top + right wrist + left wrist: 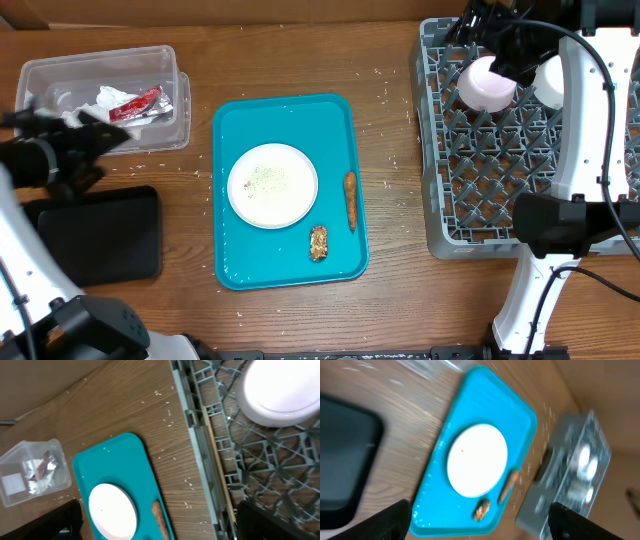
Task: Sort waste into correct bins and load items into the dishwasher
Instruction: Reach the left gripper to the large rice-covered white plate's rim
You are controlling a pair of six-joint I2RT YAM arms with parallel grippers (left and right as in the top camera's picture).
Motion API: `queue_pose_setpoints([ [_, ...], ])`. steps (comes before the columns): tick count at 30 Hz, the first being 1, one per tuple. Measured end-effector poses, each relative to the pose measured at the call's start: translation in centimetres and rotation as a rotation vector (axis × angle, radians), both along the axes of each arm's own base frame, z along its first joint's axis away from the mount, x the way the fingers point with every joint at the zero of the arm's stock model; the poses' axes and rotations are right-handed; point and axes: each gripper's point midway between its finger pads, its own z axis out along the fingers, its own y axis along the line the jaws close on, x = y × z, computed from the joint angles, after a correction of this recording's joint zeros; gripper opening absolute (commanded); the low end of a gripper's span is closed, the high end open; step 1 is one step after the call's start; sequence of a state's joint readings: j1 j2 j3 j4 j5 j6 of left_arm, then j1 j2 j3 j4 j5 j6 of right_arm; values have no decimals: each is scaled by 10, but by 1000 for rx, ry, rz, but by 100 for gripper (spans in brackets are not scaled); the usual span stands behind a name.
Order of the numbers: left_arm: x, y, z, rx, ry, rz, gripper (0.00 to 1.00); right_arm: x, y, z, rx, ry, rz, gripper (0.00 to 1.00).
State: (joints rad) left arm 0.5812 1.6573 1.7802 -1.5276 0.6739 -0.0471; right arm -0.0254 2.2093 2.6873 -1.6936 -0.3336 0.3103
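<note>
A white plate (272, 185) dusted with crumbs lies on the teal tray (335, 125), beside a thin brown sausage (350, 200) and a nutty chunk (318, 242). The clear tub (160, 60) at the far left holds a crumpled napkin (105, 98) and a red foil wrapper (140, 103). My left gripper (100, 135) hovers at the tub's near edge, open and empty (480, 525). An upturned bowl (487, 83) and a small cup (551, 80) rest in the grey dish rack (520, 170). My right gripper (167, 522) is open and empty above the rack's far left corner, the bowl (280, 390) just below it.
The flat black tray (95, 235) lies at the near left, under my left arm. Rice crumbs (385, 95) are scattered on the wood between the teal tray and the rack. My right arm's white links (580, 120) stretch over the rack's right side.
</note>
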Motion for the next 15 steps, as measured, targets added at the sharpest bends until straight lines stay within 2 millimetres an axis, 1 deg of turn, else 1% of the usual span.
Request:
queue_pose_setpoints([
  [4,8,-54,-3,39,-4,-202,83,0,-4,-1,-21,2,-9,100],
  [9,16,-123,-14,167,-2,-432,85,0,-5,-2,-28,3,-13,100],
  [15,25,-186,-26,346,-21,-557,88,0,-6,-2,-32,3,-15,100],
])
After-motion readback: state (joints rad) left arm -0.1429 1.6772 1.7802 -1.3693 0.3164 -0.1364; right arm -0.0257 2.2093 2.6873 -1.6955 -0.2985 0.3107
